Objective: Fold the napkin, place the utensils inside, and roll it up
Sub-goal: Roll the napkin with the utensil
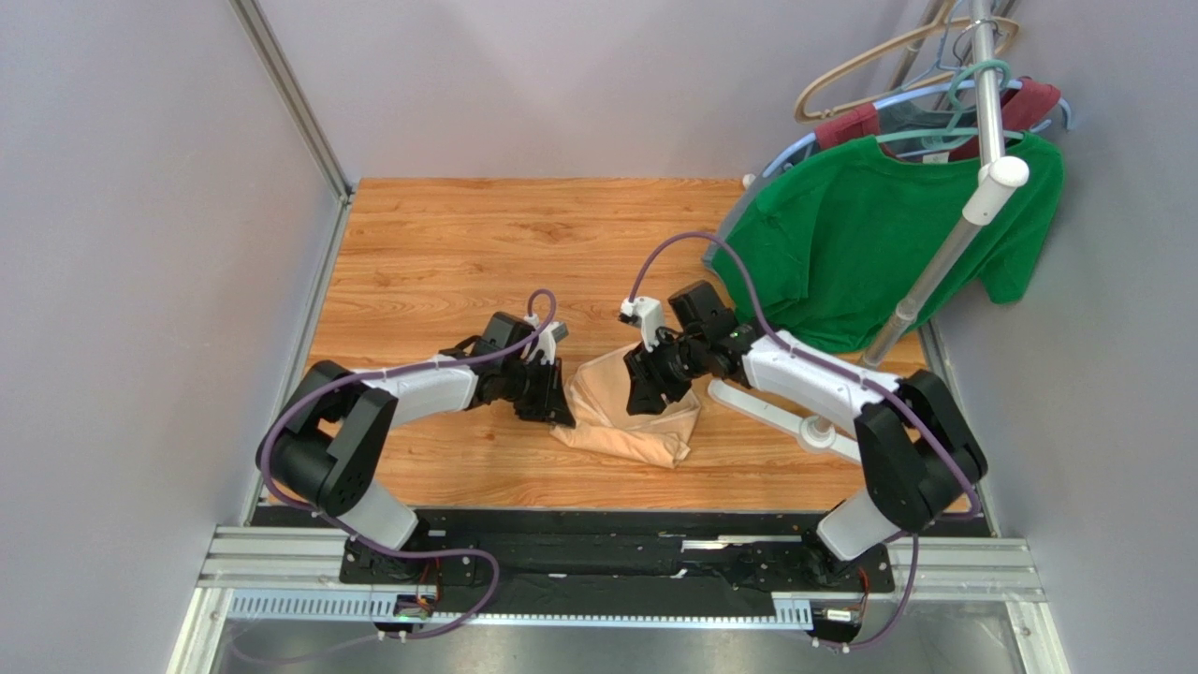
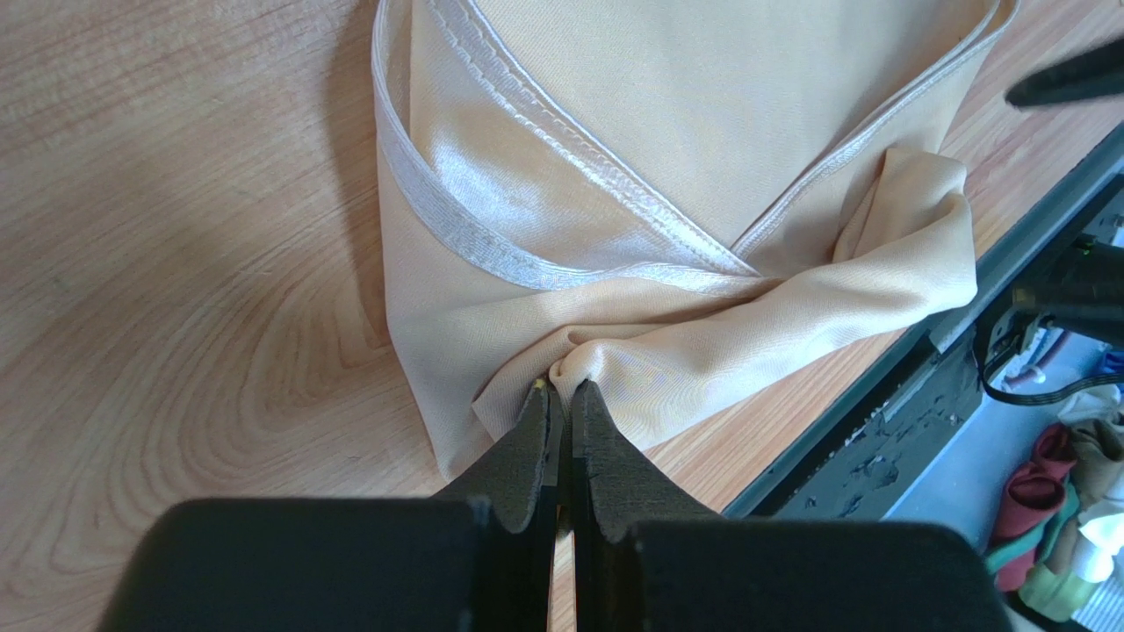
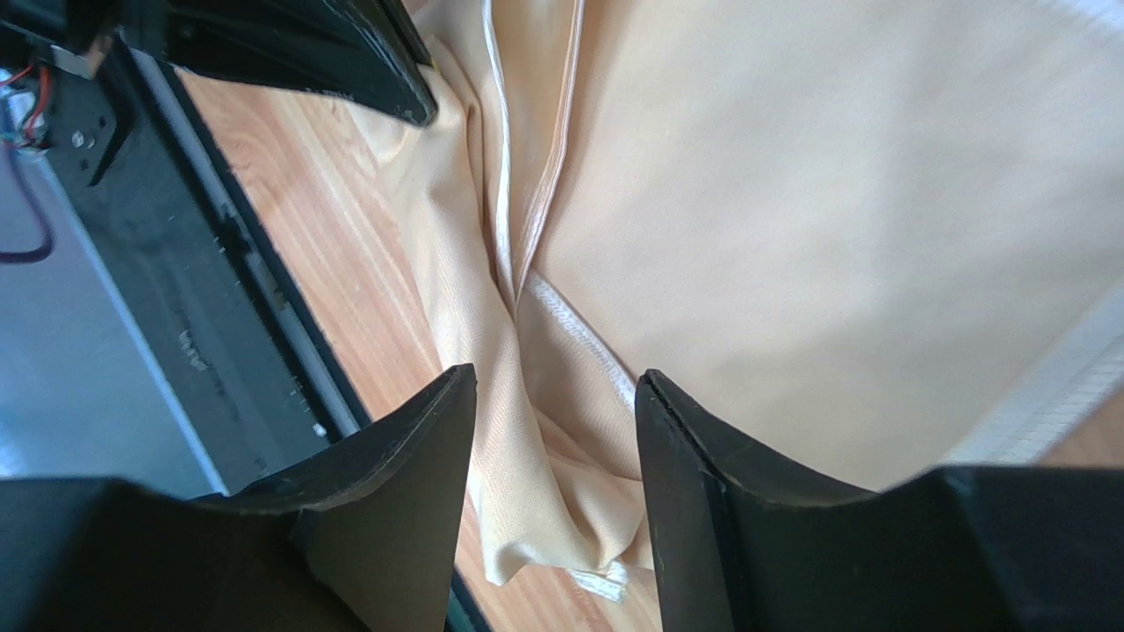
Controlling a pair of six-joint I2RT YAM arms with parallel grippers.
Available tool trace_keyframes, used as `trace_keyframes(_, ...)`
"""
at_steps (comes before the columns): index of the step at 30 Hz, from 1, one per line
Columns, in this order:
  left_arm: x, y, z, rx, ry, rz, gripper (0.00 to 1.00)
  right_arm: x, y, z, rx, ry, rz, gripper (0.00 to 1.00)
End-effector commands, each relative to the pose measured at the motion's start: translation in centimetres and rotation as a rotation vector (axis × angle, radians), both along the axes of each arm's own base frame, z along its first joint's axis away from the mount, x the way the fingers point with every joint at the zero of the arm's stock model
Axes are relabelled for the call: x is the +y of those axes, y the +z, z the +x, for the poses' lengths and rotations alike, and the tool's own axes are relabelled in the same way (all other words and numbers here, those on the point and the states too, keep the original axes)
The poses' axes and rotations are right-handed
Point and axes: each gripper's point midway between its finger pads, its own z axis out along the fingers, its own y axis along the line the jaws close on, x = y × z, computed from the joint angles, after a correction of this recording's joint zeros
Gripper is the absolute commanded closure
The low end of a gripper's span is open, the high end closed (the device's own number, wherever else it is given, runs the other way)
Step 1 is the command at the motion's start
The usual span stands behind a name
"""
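- Black fingers point(image 2: 528, 441) of the left gripper point(image 2: 561, 395) fill the bottom of the left wrist view. They are pressed almost together, with only a thin slit between them.
- At their tips a small pucker of the napkin point(image 2: 686, 145) is pinched. The cloth gathers into creases that run out from that point.
- Beyond the pinch, the peach-tan napkin lies in loose overlapping layers on the wooden table point(image 1: 450, 253), and its shiny hemmed edges cross one another.
- From the right wrist, the right gripper point(image 3: 554, 395) has its jaws well apart. Both fingers frame a creased stretch of the napkin where two hems meet.
- Whether those fingers touch the cloth or hang just above it cannot be told.
- From above, the napkin sits as a rumpled bundle between the two grippers, the left one at its left edge and the right one over its upper right part.
- Its near edge lies close to the black rail point(image 1: 619, 555) that carries the arm bases.
- Well apart, at the far right, a green T-shirt point(image 1: 872, 239) hangs on a white rack point(image 1: 970, 211).
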Motion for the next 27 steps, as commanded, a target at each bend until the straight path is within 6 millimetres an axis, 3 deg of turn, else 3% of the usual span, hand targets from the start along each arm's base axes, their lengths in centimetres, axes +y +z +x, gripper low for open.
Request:
trace_keyframes(1,1.6,-2.0,-1.6,0.082,-0.018,0.102,1.00,0.8,1.0,-0.5,-0.194,0.018,-0.013,0.48)
trace_keyframes(3,1.6,-2.0,-1.5,0.086,-0.020,0.101,1.00,0.9,1.2,-1.2,-0.207,0.018,-0.015,0.48)
trace_keyframes(10,1.6,-2.1,-1.6,0.089,-0.019,0.105,1.00,1.2,-1.1,-4.8,-0.162,0.039,-0.053,0.52)
trace_keyframes(18,1.7,-1.9,-1.5,0.081,-0.015,0.109,1.00,0.5,-2.9,-5.0,-0.118,0.003,-0.119,0.60)
trace_keyframes(27,1.8,-1.3,-0.9,0.058,0.007,0.115,1.00,-0.3,-4.9,-7.1,0.040,-0.071,-0.175,0.63)
